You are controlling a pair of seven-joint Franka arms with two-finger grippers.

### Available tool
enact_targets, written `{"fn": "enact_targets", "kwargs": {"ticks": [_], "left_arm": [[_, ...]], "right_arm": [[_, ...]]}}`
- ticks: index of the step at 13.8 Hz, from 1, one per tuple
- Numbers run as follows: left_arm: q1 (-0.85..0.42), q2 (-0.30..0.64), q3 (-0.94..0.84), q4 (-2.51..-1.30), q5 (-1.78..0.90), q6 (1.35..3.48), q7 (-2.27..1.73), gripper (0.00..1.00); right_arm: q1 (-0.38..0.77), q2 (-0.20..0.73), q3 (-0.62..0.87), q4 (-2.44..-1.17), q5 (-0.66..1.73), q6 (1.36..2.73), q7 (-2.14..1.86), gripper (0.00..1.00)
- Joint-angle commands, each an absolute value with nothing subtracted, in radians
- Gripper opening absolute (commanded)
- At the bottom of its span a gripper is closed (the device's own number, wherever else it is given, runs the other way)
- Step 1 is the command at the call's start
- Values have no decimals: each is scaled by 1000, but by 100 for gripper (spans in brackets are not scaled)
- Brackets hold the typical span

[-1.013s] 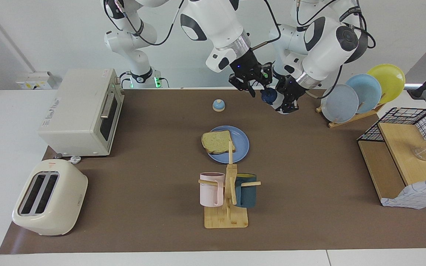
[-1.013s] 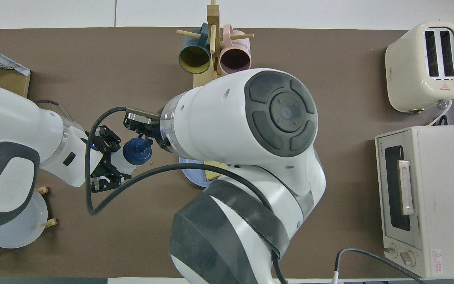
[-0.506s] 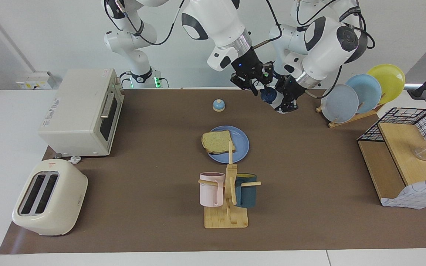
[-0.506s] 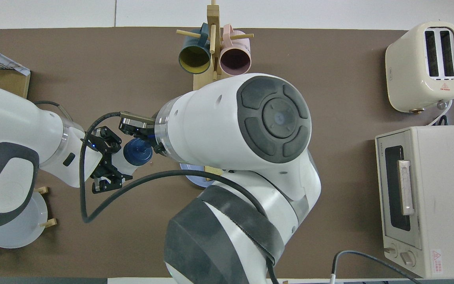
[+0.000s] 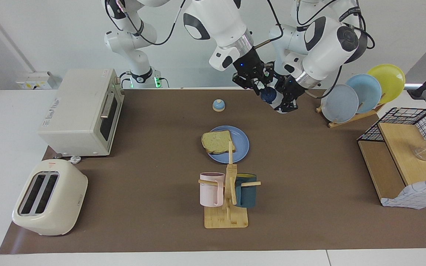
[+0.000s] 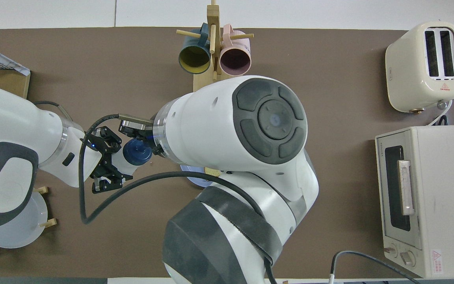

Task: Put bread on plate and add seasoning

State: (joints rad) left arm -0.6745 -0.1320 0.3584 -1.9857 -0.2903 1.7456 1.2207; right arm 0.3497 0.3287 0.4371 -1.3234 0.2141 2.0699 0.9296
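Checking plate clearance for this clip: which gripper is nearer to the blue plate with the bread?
The left one. The left gripper, shut on the seasoning bottle, and the right gripper, at the bottle's cap, are both raised above the table nearer the robots than the plate.

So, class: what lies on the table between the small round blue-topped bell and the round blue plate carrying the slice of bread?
Only bare brown mat between bell and plate, seen in the facing view.

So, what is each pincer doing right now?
Left pincer: shut on the bottle, up in the air.
Right pincer: at the bottle's cap; open or shut cannot be told.
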Motion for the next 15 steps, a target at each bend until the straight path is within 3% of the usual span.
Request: {"fn": "enact_targets", "kwargs": {"ticks": [1,2,15], "left_arm": [[-684,-167,364,-2019,-310,1755,1226,0],[-684,-166,364,-2020,-310,1755,1224,0],[-684,-167,365,-2019,-316,1753,1221,0]], "right_arm": [[348,336,446,-1315,195,2069,956,7],[347,336,446,-1313,195,2072,956,0],[308,337,440,-1307,255,2056,953,0]]}}
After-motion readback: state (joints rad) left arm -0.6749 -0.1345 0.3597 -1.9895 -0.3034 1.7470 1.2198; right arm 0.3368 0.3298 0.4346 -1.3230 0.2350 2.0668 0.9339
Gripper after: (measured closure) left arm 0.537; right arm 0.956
